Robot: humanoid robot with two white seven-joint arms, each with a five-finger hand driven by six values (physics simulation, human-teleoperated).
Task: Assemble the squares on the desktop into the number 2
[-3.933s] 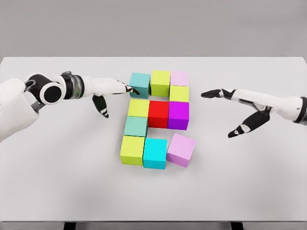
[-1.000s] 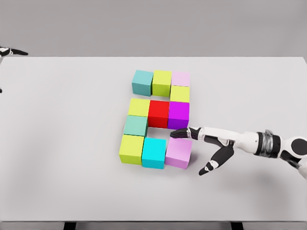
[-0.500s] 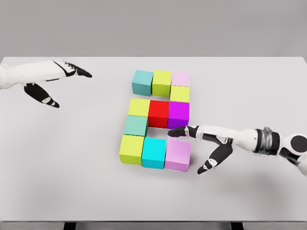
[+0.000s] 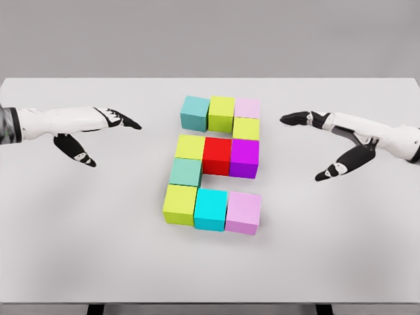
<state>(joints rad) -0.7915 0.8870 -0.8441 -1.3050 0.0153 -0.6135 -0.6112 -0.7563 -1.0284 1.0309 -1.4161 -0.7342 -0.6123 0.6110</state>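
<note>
Eleven coloured squares sit mid-worktop [image 4: 79,230], laid out as a blocky digit 2, w/ both robot hands clear of them. Top row: teal square [image 4: 195,111], lime square [image 4: 222,113], pale pink square [image 4: 247,107]; a second lime square [image 4: 245,128] drops down the right side; mid row runs lime [image 4: 190,147], red square [image 4: 217,155], magenta square [image 4: 244,158]; a second teal square [image 4: 186,172] steps down the left; bottom row is lime [image 4: 180,204], cyan square [image 4: 211,209] and lilac square [image 4: 243,212]. That makes eleven, i.e. 4 lime, 2 teal, 1 each of pale pink, red, magenta, cyan, lilac. Neighbours look flush or nearly so, rows roughly straight; the figure reads as complete, so the task appears done or w/ only minor squaring-up left, if any. Left robot hand [image 4: 98,128] hovers over bare worktop well left of the top row, fingers extended, thumb hanging down, holding nothing. Right robot hand [image 4: 325,141] hovers well right of the mid row, fingers stretched toward the figure, thumb spread low, also empty. Nothing else on the worktop.
</note>
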